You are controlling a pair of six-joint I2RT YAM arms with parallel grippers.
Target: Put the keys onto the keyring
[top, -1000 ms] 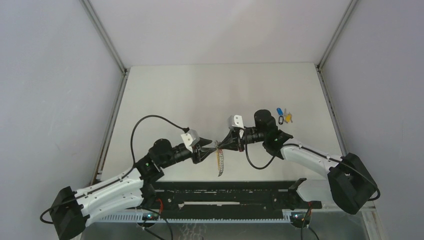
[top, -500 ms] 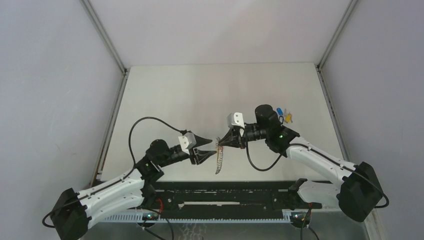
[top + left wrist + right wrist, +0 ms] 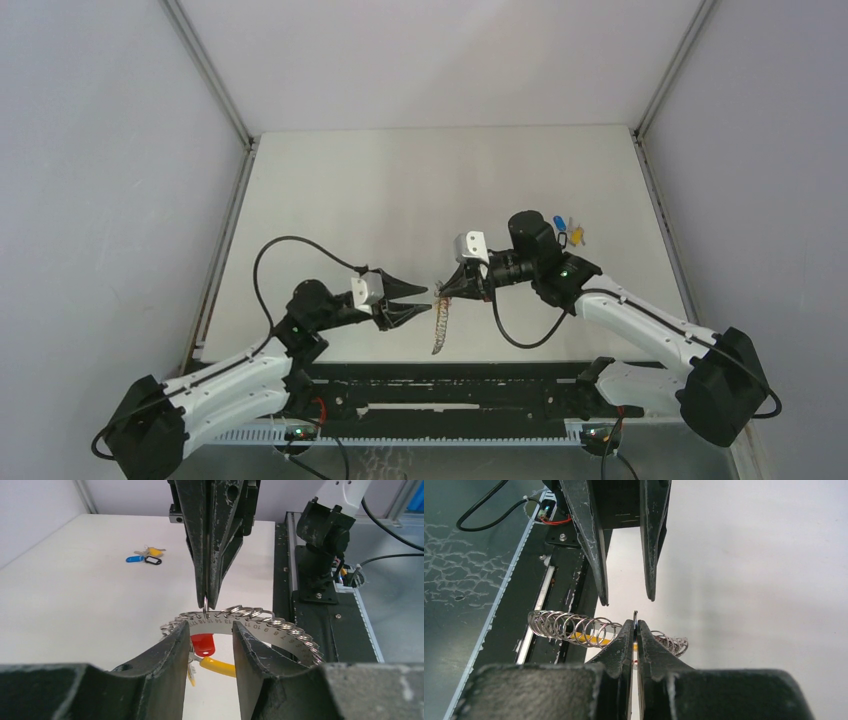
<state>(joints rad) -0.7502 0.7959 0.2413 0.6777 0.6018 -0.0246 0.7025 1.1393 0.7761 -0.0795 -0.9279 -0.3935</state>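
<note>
Nearest the arm bases is the free low end of the keyring (image 3: 436, 340), a long, slightly bowed metal strip lined with small wire rings. Its long axis runs from the right gripper (image 3: 441, 291) down and back toward the bases, and the low end points at the near edge of the worktop (image 3: 400, 190). Cannot tell if that end touches the worktop. The top end is at the right gripper, whose jaws are clenched flat together, pinching one single wire ring at the very tips, so the strip dangles below them. In the right wrist view the strip lies crosswise under the closed tips, with the longer coil-covered part to their left. The left gripper (image 3: 429, 300) faces the right one tip to tip and just beside it, jaws released and apart, nothing in them. In the left wrist view the strip crosses side to side just past its two fingertips, arching upward, with printed numbers along it, and its right end runs well out past the right fingertip. A red piece (image 3: 202, 642) and a yellow piece (image 3: 220, 666) hang under the strip, seen through the gap between the left fingers. Farthest are the keys (image 3: 145, 556), well apart behind the right gripper and past its wrist. They lie flat on the worktop in a small cluster, off the keyring, with blue, yellow and black-rimmed heads. They are too small to tell which way the blades point.
</note>
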